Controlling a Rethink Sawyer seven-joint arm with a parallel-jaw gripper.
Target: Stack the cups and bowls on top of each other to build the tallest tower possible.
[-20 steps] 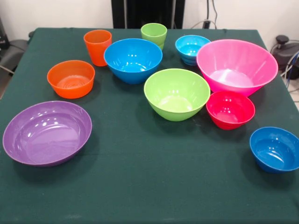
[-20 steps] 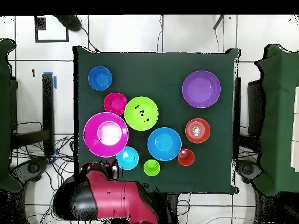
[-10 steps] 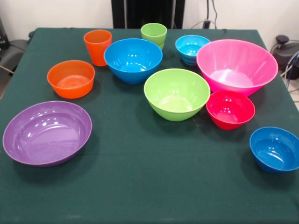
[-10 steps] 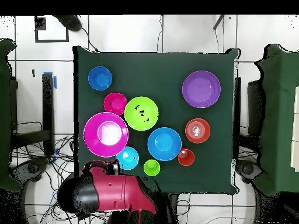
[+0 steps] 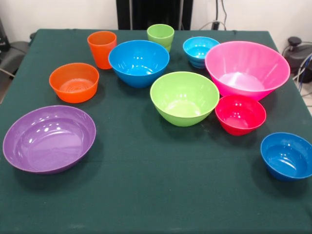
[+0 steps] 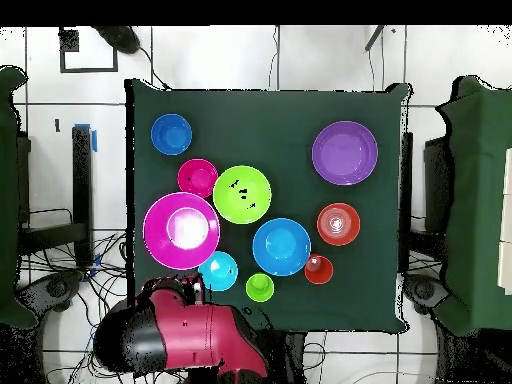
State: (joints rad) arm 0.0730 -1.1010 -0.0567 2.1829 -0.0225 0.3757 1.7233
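All cups and bowls stand apart and upright on the green cloth, none stacked. At the far side are the orange cup (image 5: 102, 48) (image 6: 318, 269) and the light green cup (image 5: 161, 35) (image 6: 259, 288). The large blue bowl (image 5: 139, 62), a small blue bowl (image 5: 200, 50) and the huge pink bowl (image 5: 246, 68) sit near them. The lime green bowl (image 5: 184, 97) is central, with the red bowl (image 5: 240, 114) beside it. The orange bowl (image 5: 74, 82), purple bowl (image 5: 48, 138) and another small blue bowl (image 5: 286, 156) lie nearer. My gripper (image 6: 190, 290) is drawn back at the table's edge beside the pink bowl (image 6: 181, 230).
The red and black arm (image 6: 185, 338) is folded off the table's edge in the overhead view. The table (image 5: 156, 204) is draped in dark green cloth. Cables and black equipment lie on the floor around it.
The arm's body has shifted slightly beyond the table's edge in the overhead view. No cup or bowl has moved.
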